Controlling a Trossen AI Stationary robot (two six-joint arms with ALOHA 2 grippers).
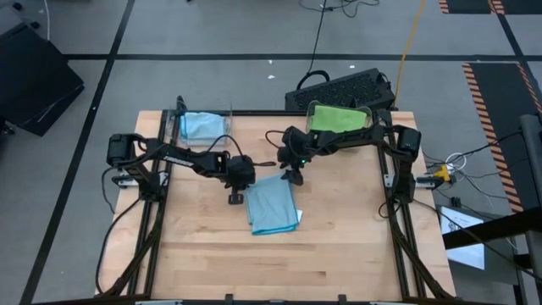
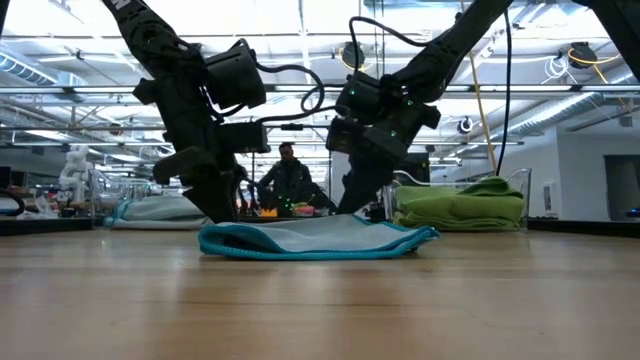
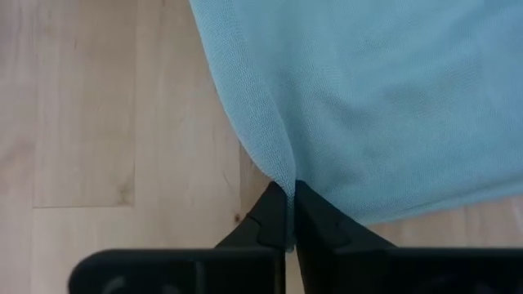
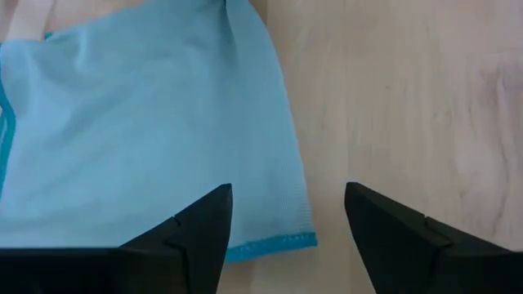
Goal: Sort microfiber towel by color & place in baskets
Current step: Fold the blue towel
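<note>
A light blue microfiber towel (image 1: 274, 206) lies flat on the wooden table, seen in the low view (image 2: 315, 238) as a low heap. My left gripper (image 1: 236, 196) stands at the towel's left edge, shut on it (image 3: 288, 214). My right gripper (image 1: 294, 179) is open at the towel's far right corner (image 4: 282, 233); one finger stands over the cloth and one over bare wood (image 4: 288, 212), and I cannot tell whether they touch. A clear basket (image 1: 181, 127) at the far left holds a blue towel (image 1: 201, 125). A clear basket (image 1: 369, 112) at the far right holds a green towel (image 1: 337, 117). My left gripper pinches the blue towel's left edge (image 3: 282, 181) between its two fingertips, coming from the table's left and slanting down. The cloth is drawn into a small ridge that runs up to the fingers. The rest of the towel lies on the table.
A large black case (image 1: 343, 87) lies beyond the table's far edge behind the green basket. A person (image 2: 288, 178) sits in the room far behind the table. Bare wood stretches across the near half of the table (image 1: 271, 263).
</note>
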